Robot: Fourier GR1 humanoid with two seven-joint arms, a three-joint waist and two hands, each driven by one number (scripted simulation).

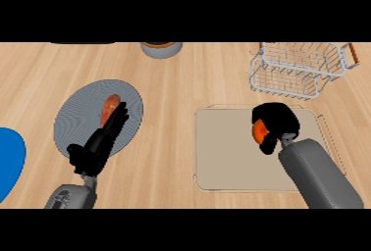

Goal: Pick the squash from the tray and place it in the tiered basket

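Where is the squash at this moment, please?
In the head view the squash is right of centre, held in the curled right hand over the beige tray, with the wire tiered basket farther back.

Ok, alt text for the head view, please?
Right robot hand curls around an orange squash over the beige tray. The wire tiered basket stands beyond the tray; the left robot hand rests open above a grey plate.
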